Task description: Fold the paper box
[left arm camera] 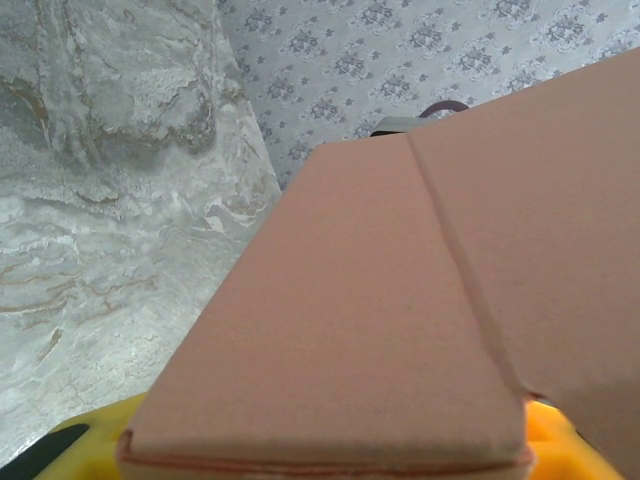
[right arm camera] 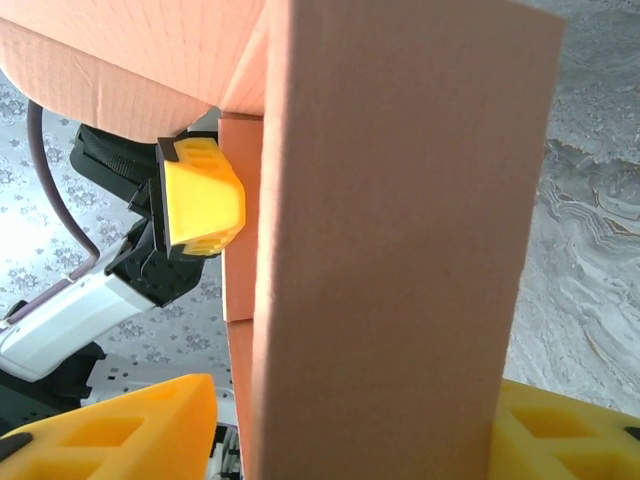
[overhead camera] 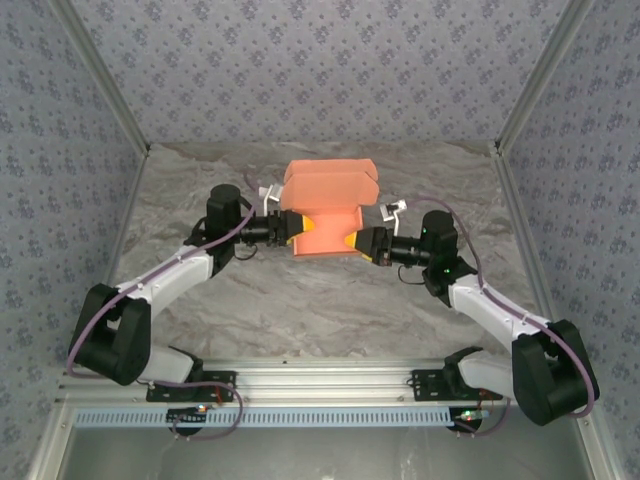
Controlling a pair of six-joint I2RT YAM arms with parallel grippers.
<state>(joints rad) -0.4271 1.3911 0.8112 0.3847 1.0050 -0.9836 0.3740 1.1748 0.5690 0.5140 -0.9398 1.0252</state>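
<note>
Here's the paper box point(overhead camera: 328, 195), half folded, up off the table point(overhead camera: 330, 320) at upper centre of the top view, strung between both arms! The left gripper point(overhead camera: 291, 228) is clamped on its left edge (one yellow finger point(right arm camera: 203, 200) pressed flat against the card), while the right gripper point(overhead camera: 356, 240) straddles a panel, jaws apart, a sliver of gap beside one finger

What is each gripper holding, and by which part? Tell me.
Left gripper clamps the paper box by its left side wall. Right gripper straddles its right wall; whether it grips cannot be told.
</note>
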